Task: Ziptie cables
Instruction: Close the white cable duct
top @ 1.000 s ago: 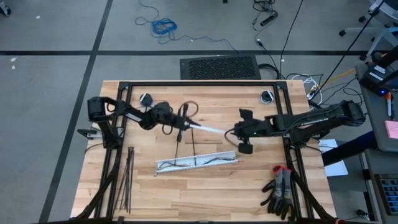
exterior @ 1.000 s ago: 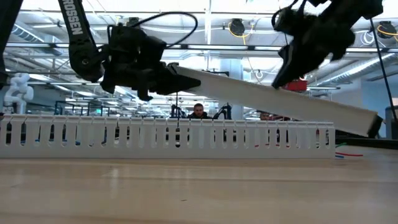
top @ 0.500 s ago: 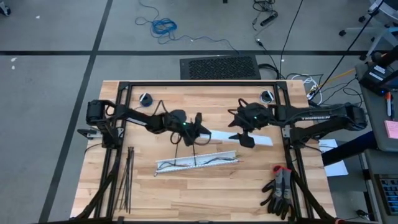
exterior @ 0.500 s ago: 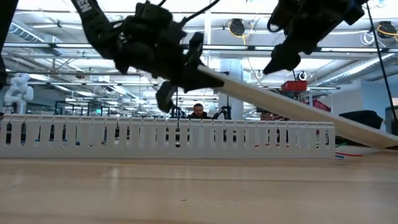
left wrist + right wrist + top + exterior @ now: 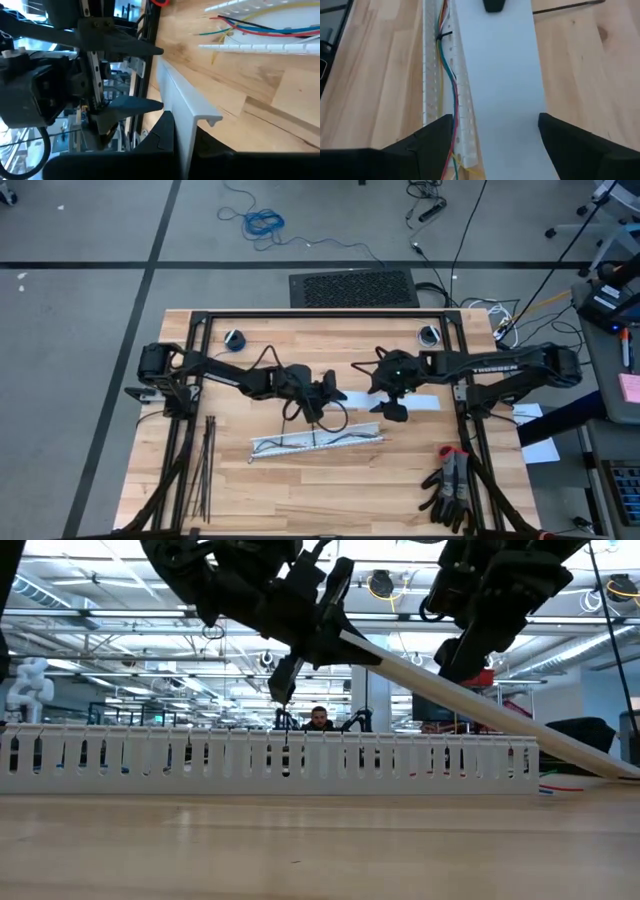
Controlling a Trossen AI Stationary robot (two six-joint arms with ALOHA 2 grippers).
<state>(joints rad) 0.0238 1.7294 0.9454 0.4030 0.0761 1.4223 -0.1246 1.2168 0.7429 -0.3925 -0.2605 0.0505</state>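
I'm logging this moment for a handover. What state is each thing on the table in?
White cover strip: one end held up, far end resting on the table.
Left gripper: jaws shut on the cover strip.
Right gripper: jaws open, straddling the strip.
Slotted channel: uncovered, wires inside.
Zipties: two looped round the wires, the rest lying untouched.
Gloves: lying unused.

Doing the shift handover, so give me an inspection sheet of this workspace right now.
Surface: wooden table, black frame around it.
Job's things: cables lying in the white slotted channel; two zipties looped round them, the rest loose at the table's left edge.
Clutter: long white cover strip, one end raised, far end on the table; gloves at the right corner.
Hands: left hand shut on the strip's raised end; right hand open above the strip.
Cables: blue coil on the floor.
Surroundings: a person behind the table.
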